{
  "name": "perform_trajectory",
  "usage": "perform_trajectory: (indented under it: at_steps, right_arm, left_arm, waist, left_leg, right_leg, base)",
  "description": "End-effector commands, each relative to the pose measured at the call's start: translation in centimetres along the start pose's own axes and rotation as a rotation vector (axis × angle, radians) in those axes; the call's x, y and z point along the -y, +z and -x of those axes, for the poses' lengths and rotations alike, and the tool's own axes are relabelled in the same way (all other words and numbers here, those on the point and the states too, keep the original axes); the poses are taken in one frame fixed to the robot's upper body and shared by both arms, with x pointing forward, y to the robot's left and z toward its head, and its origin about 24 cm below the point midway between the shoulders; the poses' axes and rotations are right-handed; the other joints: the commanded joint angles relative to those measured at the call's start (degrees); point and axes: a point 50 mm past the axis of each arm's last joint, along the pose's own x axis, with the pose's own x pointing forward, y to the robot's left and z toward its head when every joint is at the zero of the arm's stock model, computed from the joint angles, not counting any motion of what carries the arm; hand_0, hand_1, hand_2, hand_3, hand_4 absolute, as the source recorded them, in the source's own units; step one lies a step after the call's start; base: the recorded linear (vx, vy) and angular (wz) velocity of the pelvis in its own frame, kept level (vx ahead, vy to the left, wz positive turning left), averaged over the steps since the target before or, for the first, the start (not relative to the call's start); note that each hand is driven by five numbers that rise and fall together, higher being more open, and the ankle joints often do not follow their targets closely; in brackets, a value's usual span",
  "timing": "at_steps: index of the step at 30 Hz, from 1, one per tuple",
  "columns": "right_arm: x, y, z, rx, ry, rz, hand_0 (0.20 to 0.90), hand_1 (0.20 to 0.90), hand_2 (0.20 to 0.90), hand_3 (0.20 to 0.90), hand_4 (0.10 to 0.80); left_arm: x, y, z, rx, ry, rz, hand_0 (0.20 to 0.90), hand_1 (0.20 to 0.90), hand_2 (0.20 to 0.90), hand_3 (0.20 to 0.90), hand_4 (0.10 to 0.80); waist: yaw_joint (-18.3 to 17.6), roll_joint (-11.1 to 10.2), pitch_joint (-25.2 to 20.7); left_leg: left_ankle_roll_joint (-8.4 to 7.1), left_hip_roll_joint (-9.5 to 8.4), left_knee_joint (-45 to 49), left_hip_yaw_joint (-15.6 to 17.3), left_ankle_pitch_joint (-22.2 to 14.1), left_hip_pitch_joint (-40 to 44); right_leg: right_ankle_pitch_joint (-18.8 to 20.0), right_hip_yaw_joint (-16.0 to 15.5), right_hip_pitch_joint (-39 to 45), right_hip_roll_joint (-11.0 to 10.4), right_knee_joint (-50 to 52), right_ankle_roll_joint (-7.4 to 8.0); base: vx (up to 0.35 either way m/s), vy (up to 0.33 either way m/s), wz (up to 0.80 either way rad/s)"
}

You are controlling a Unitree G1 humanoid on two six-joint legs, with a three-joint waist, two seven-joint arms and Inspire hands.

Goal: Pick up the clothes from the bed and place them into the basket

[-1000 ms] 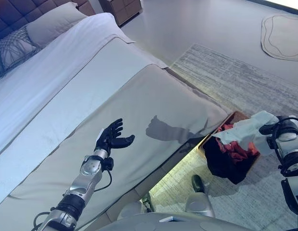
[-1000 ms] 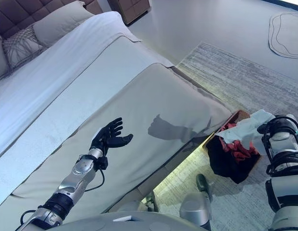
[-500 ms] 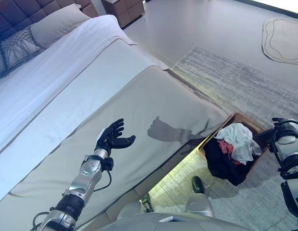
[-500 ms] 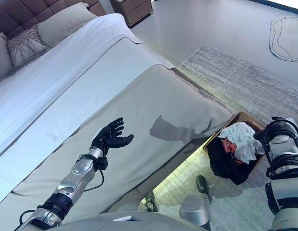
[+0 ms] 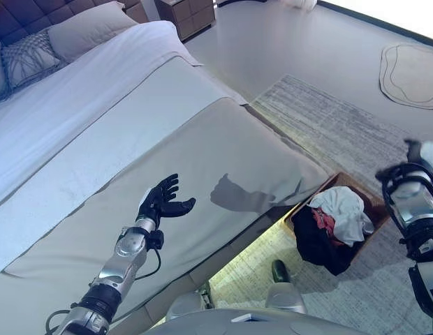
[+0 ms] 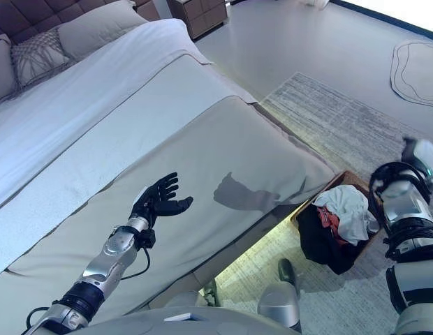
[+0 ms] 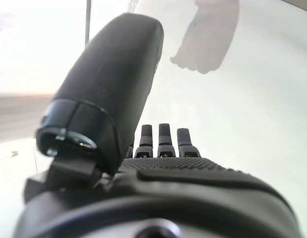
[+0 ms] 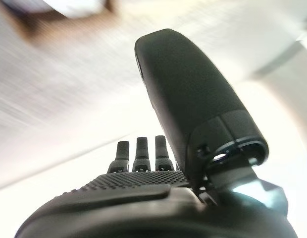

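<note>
A brown basket stands on the rug beside the bed's foot corner. On top of its pile lies a white garment, over a red one and a black one that hangs over the near side. My right hand is raised to the right of the basket, open and holding nothing, its fingers straight. Over the grey bed cover my left hand hovers open and idle. I see no clothes on the bed.
A pale grey rug runs along the bed. A round mat lies far right on the floor. Pillows and a wooden nightstand are at the bed's head.
The white garment left my right hand and landed on top of the pile in the basket. My right hand then rose and drew back, open. The camera shifted slightly.
</note>
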Motion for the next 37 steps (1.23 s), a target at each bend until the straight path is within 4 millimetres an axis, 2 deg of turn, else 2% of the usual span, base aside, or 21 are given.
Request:
perform_trajectory:
  at_steps: [1, 5, 8, 9, 10, 12, 20, 25, 30, 37]
  right_arm:
    - [0.5, 5.5, 0.5, 0.271, -0.144, 0.002, 0.9, 0.9, 0.9, 0.9, 0.8]
    - [-2.7, 6.1, 3.6, 0.357, -0.159, -0.05, 0.9, 0.9, 0.9, 0.9, 0.8]
    - [-5.3, 5.3, 5.9, 0.369, -0.099, -0.057, 0.9, 0.9, 0.9, 0.9, 0.8]
    - [-5.5, 5.2, 6.0, 0.367, -0.092, -0.058, 0.9, 0.9, 0.9, 0.9, 0.8]
    - [-6.9, 4.4, 7.3, 0.342, -0.045, -0.072, 0.9, 0.9, 0.9, 0.9, 0.8]
    - [-8.5, 3.6, 8.7, 0.326, 0.017, -0.073, 0.9, 0.9, 0.9, 0.9, 0.8]
    - [-12.0, 1.2, 12.9, 0.248, 0.233, -0.055, 0.9, 0.9, 0.9, 0.9, 0.8]
    - [-14.5, -0.3, 14.9, 0.162, 0.434, -0.036, 0.9, 0.9, 0.9, 0.9, 0.8]
    - [-17.9, -3.3, 17.5, -0.011, 0.644, 0.044, 0.9, 0.9, 0.9, 0.9, 0.8]
    - [-18.8, -3.0, 17.8, -0.045, 0.645, 0.033, 0.9, 0.9, 0.9, 0.9, 0.8]
  left_arm:
    - [-1.0, 2.5, -0.4, 0.152, 0.058, -0.053, 0.9, 0.9, 0.9, 0.9, 0.8]
    - [-0.7, 0.4, 0.0, 0.094, 0.085, -0.093, 0.9, 0.9, 0.9, 0.9, 0.8]
    - [-0.4, -0.9, 0.4, 0.06, 0.105, -0.156, 0.9, 0.9, 0.9, 0.9, 0.8]
    - [-0.4, -1.0, 0.4, 0.057, 0.109, -0.16, 0.9, 0.9, 0.9, 0.9, 0.8]
    - [-0.6, -1.7, 0.6, 0.036, 0.128, -0.186, 0.9, 0.9, 0.9, 0.9, 0.8]
    - [-0.8, -2.3, 0.8, 0.016, 0.146, -0.225, 0.9, 0.9, 0.9, 0.9, 0.8]
    - [-2.1, -3.3, 1.5, -0.006, 0.205, -0.26, 0.9, 0.9, 0.9, 0.9, 0.8]
    - [-2.0, -5.1, 1.6, -0.094, 0.181, -0.266, 0.9, 0.9, 0.9, 0.9, 0.8]
    - [-0.9, -7.2, 1.2, -0.213, 0.124, -0.281, 0.9, 0.9, 0.9, 0.9, 0.8]
    - [-0.4, -7.2, 0.7, -0.204, 0.098, -0.296, 0.9, 0.9, 0.9, 0.9, 0.8]
  waist:
    - [2.08, -4.57, -5.75]
    - [3.33, -5.75, -6.72]
    - [4.08, -6.04, -7.19]
    - [4.12, -6.06, -7.23]
    - [4.44, -6.23, -7.49]
    - [4.77, -6.47, -7.95]
    - [5.73, -7.53, -9.17]
    - [6.36, -8.29, -9.45]
    - [7.91, -8.93, -10.0]
    - [9.21, -8.83, -10.12]
  left_leg:
    - [-0.54, 1.17, 0.47, -2.99, -5.65, 1.94]
    - [-0.12, 1.0, 0.47, -4.22, -5.87, 1.37]
    - [0.2, 1.01, 0.47, -4.86, -5.98, 1.07]
    - [0.23, 1.01, 0.47, -4.9, -5.98, 1.05]
    - [0.31, 1.05, 0.47, -5.02, -6.07, 0.99]
    - [0.41, 1.08, 0.47, -5.17, -6.18, 0.9]
    - [0.71, 0.85, 0.47, -6.1, -6.43, 0.55]
    - [0.53, 0.92, 0.47, -6.25, -6.36, 0.36]
    - [0.68, 0.82, 0.47, -6.63, -6.48, 0.7]
    - [0.93, 0.42, 0.47, -7.87, -6.49, 0.87]
  right_leg:
    - [-1.07, -1.4, -1.05, 0.01, 0.32, -2.2]
    - [-1.43, -2.62, -0.71, -0.31, 0.32, -1.99]
    - [-1.74, -3.7, -0.35, -0.62, 0.32, -1.84]
    - [-1.76, -3.81, -0.32, -0.65, 0.32, -1.83]
    - [-1.97, -4.47, -0.03, -0.77, 0.32, -1.73]
    - [-2.12, -5.14, 0.19, -0.94, 0.32, -1.58]
    - [-2.49, -6.94, 0.82, -1.41, 0.32, -1.19]
    - [-2.6, -8.33, 1.28, -1.6, 0.32, -1.02]
    - [-2.84, -10.03, 2.36, -1.85, 0.32, -0.92]
    - [-2.69, -10.72, 3.07, -1.9, 0.32, -0.85]
  base:
    - [-0.001, 0.001, 0.07]
    - [0.004, -0.003, 0.17]
    - [-0.001, 0.014, 0.12]
    - [0.004, 0.016, 0.23]
    - [0.015, 0.016, 0.25]
    - [0.027, 0.012, 0.14]
    - [0.032, 0.01, 0.15]
    - [0.005, 0.006, 0.06]
    - [0.016, -0.001, 0.13]
    - [0.017, -0.006, 0.1]
